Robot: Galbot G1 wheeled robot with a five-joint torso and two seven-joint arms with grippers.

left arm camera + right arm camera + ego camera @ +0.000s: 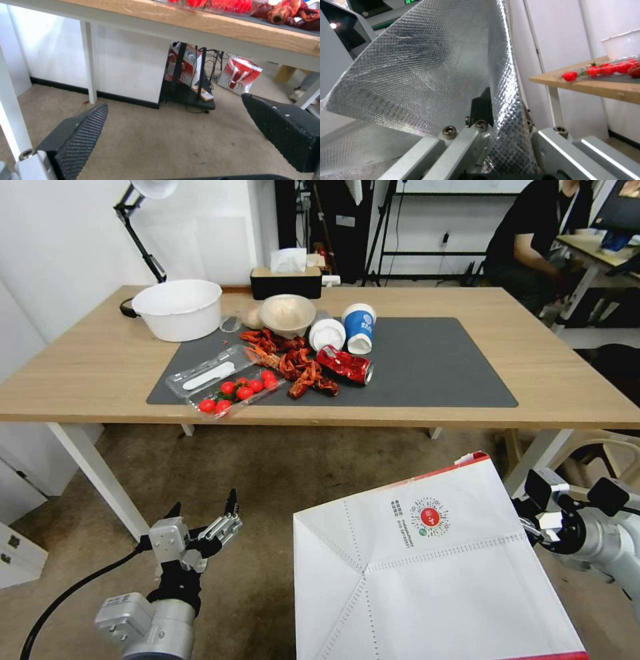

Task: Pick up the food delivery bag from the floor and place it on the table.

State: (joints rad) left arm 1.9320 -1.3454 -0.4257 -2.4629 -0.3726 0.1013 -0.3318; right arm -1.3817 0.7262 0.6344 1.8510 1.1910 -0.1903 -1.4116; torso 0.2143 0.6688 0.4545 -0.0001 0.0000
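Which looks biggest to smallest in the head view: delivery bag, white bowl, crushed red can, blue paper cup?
1. food delivery bag, largest by far, though nearest the camera, held up by the right gripper.
2. white bowl.
3. crushed red can and blue paper cup look alike; unranked.

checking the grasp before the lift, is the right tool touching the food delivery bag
Touching. In the right wrist view the right tool is shut on the foil-lined wall of the food delivery bag, one finger pressed against the lining.
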